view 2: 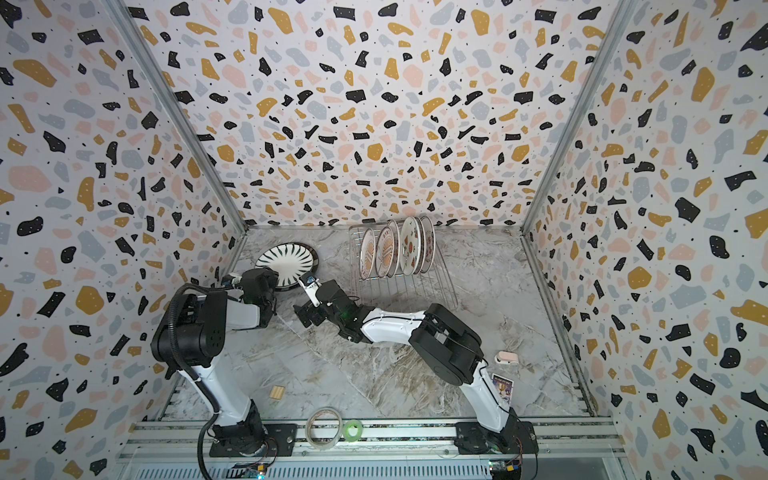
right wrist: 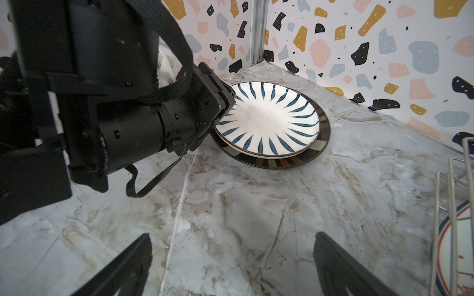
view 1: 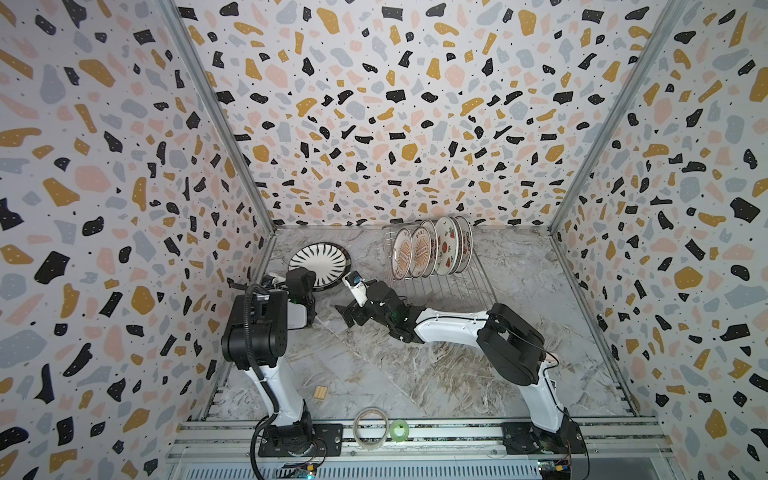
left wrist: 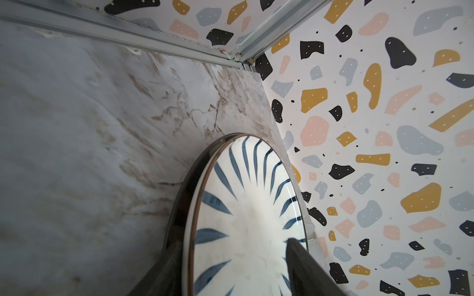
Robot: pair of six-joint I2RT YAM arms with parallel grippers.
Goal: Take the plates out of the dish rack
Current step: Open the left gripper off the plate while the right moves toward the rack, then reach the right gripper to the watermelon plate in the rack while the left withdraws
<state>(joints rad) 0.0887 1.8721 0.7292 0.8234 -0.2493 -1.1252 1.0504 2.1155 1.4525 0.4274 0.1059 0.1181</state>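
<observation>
A white plate with dark radial strokes [view 1: 320, 259] [view 2: 286, 262] [right wrist: 269, 120] lies flat on a dark striped plate [right wrist: 282, 161] near the back left corner. My left gripper [view 1: 307, 274] [left wrist: 233, 243] straddles the near rim of these plates. One finger is over the white face and one is outside the dark rim, so it is open. The silver wire dish rack [view 1: 457, 286] [view 2: 415, 286] stands at the back with several printed plates [view 1: 432, 249] [view 2: 397, 249] upright in it. My right gripper [view 1: 347, 316] [right wrist: 232, 235] hangs open over bare marble, between the stack and the rack.
The left and back walls meet close behind the stacked plates. A wooden block [view 1: 321, 392], a clear tape roll [view 1: 370, 428] and a green tape roll [view 1: 400, 430] lie near the front rail. A pink object [view 2: 507, 357] and a card [view 2: 502, 384] lie at the right.
</observation>
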